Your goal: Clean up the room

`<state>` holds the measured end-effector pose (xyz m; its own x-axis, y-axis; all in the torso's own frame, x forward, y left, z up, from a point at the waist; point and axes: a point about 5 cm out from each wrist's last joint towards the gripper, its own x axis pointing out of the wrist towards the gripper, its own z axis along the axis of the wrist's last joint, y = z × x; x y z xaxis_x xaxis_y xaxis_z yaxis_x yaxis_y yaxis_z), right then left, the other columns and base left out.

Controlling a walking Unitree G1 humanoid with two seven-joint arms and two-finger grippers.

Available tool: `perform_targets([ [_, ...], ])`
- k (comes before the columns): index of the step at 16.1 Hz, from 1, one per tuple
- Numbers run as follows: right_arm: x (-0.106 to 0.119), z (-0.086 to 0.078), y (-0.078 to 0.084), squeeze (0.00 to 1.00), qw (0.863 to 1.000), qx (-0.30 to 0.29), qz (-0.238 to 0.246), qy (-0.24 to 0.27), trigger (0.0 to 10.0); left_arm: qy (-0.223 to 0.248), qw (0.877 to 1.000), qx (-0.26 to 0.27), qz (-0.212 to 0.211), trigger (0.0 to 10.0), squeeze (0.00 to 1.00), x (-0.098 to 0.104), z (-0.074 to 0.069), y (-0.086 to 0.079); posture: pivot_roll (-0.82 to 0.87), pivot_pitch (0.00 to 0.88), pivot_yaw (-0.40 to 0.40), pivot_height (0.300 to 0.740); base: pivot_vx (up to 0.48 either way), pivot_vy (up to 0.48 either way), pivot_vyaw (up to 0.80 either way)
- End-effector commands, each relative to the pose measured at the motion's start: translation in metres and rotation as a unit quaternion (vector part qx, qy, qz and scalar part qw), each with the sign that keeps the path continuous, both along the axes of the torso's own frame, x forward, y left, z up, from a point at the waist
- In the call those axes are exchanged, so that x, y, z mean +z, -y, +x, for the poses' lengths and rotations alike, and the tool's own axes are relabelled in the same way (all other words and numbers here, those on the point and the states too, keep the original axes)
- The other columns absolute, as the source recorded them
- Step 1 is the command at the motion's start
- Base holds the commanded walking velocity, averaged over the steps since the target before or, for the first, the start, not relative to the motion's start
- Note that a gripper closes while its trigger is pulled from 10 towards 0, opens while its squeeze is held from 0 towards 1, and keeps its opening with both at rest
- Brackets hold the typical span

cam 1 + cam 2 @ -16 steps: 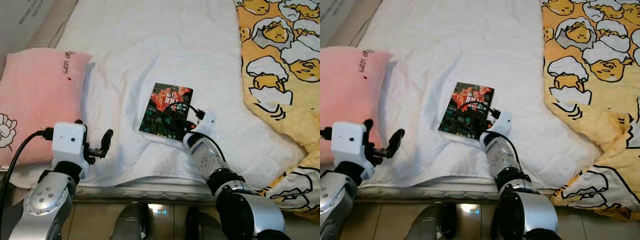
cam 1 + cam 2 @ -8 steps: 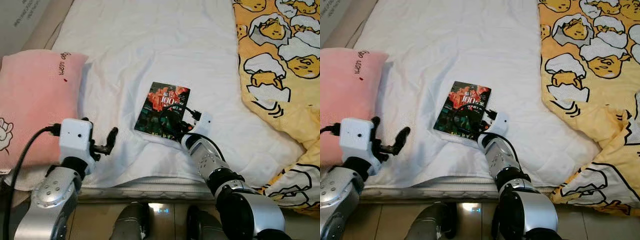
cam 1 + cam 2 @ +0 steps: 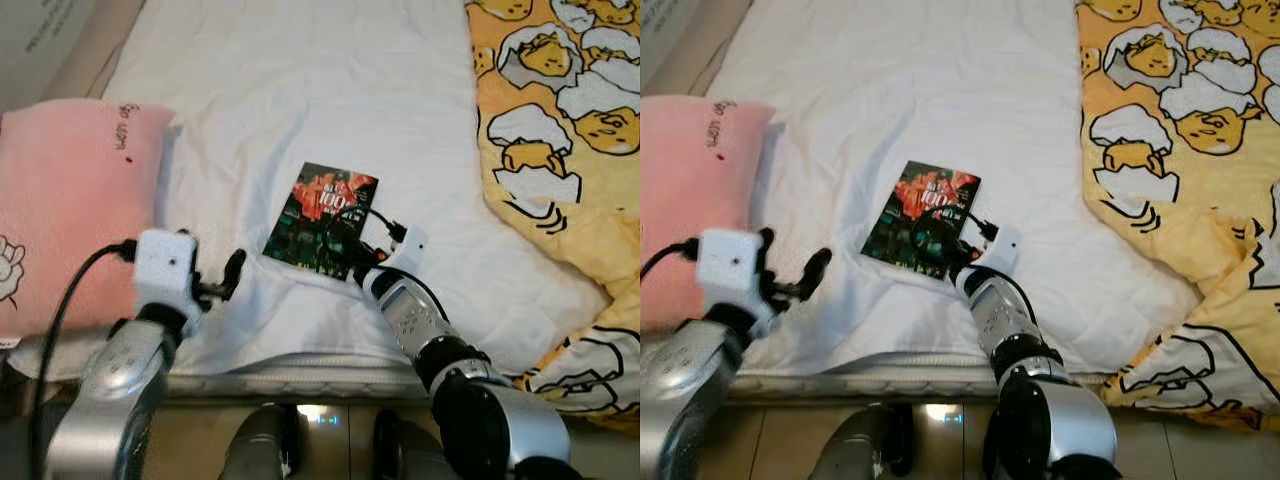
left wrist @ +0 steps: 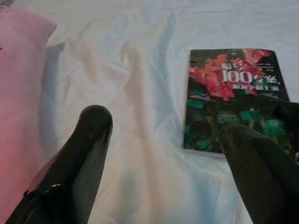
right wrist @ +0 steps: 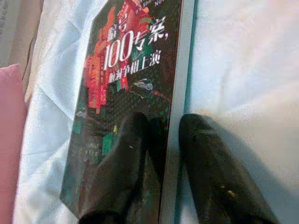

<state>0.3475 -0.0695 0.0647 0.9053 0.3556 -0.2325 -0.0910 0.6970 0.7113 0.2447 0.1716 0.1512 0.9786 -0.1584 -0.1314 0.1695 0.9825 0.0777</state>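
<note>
A thin paperback book with a dark red-and-green cover and white lettering (image 3: 322,217) lies flat on the white quilted bed sheet (image 3: 300,90), near the bed's front edge and roughly midway between a pink plush pillow (image 3: 62,215) on the robot's left and a yellow duvet printed with cartoon egg figures (image 3: 565,130) on its right. The pillow and duvet are both cut off by the frame edges.

The right gripper (image 5: 163,158) sits at the book's near right corner. In the right wrist view, one black finger (image 5: 122,168) rests on the cover and the other lies on the sheet just beside the book's long edge, so the jaws stand narrowly parted, straddling that edge; whether they actually press the book cannot be told. From the head camera the fingertips are hard to make out against the dark cover, partly hidden by the wrist's white housing and black cables.

The left gripper (image 3: 222,281) is above the sheet just beside the pillow, well apart from the book. Its two black fingers (image 4: 77,158) are spread wide, holding nothing, with bare sheet between them and the book beyond the right-hand finger in the left wrist view. The lettering on the book's cover is too blurred to read in the head views.
</note>
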Motion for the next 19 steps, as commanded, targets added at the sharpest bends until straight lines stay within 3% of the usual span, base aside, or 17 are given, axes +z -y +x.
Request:
perform_targets([
  [1, 0.018, 0.009, -0.010, 0.00, 0.999, 0.013, -0.001, 0.032, 0.0, 0.003, 1.000, -0.012, -0.010, 10.0, 0.00, -0.006, 0.010, 0.009, 0.11, 0.126, 0.020, 0.740, 0.000, 0.000, 0.00],
  [4, 0.049, 0.022, 0.002, 0.00, 0.984, 0.028, -0.102, 0.144, 0.0, 0.014, 0.998, -0.012, -0.054, 10.0, 0.00, -0.009, 0.044, 0.026, 0.03, 0.008, 0.004, 0.740, 0.000, 0.000, 0.00],
  [7, 0.061, 0.027, 0.034, 0.00, 0.978, -0.011, -0.107, 0.176, 0.0, 0.031, 0.997, -0.034, -0.057, 10.0, 0.00, -0.008, 0.065, 0.039, -0.02, 0.000, 0.016, 0.740, 0.000, 0.000, 0.00],
  [8, 0.071, 0.027, 0.046, 0.00, 0.969, -0.030, -0.129, 0.207, 0.0, 0.038, 0.997, -0.039, -0.051, 10.0, 0.00, -0.009, 0.075, 0.044, -0.04, 0.000, 0.021, 0.740, 0.000, 0.000, 0.00],
  [10, 0.077, 0.017, 0.059, 0.00, 0.953, -0.045, -0.179, 0.242, 0.0, 0.046, 0.998, -0.023, -0.048, 10.0, 0.00, -0.009, 0.080, 0.042, -0.05, 0.000, 0.020, 0.740, 0.000, 0.000, 0.00],
  [11, 0.074, 0.003, 0.069, 0.00, 0.941, -0.056, -0.215, 0.254, 0.0, 0.041, 0.996, -0.005, -0.077, 10.0, 0.00, -0.011, 0.079, 0.037, -0.06, 0.000, 0.017, 0.740, 0.000, 0.000, 0.00],
  [14, 0.056, -0.008, 0.081, 0.00, 0.942, -0.062, -0.245, 0.223, 0.0, 0.034, 0.996, -0.005, -0.081, 10.0, 0.00, -0.020, 0.081, 0.040, -0.07, 0.000, 0.020, 0.740, 0.000, 0.000, 0.00],
  [15, 0.054, -0.008, 0.084, 0.00, 0.942, -0.075, -0.247, 0.215, 8.2, 0.037, 0.996, -0.008, -0.077, 10.0, 0.00, -0.020, 0.083, 0.042, -0.06, 0.000, 0.023, 0.740, 0.000, 0.000, 0.00],
  [16, 0.059, -0.007, 0.086, 0.00, 0.939, -0.096, -0.250, 0.218, 10.0, 0.045, 0.997, -0.012, -0.062, 10.0, 0.00, -0.018, 0.085, 0.044, -0.06, 0.000, 0.026, 0.740, 0.000, 0.000, 0.00],
  [17, 0.064, -0.008, 0.089, 0.77, 0.935, -0.116, -0.252, 0.219, 10.0, 0.050, 0.997, -0.019, -0.049, 10.0, 0.00, -0.017, 0.087, 0.045, -0.06, 0.000, 0.026, 0.740, 0.000, 0.000, 0.00],
  [18, 0.069, -0.010, 0.092, 1.00, 0.925, -0.126, -0.276, 0.230, 10.0, 0.052, 0.997, -0.020, -0.045, 10.0, 0.00, -0.017, 0.087, 0.046, -0.06, 0.000, 0.026, 0.740, 0.000, 0.000, 0.00],
  [19, 0.071, -0.013, 0.094, 1.00, 0.918, -0.131, -0.290, 0.236, 10.0, 0.054, 0.997, -0.019, -0.048, 10.0, 0.06, -0.018, 0.087, 0.046, -0.06, 0.000, 0.025, 0.740, 0.000, 0.000, 0.00],
])
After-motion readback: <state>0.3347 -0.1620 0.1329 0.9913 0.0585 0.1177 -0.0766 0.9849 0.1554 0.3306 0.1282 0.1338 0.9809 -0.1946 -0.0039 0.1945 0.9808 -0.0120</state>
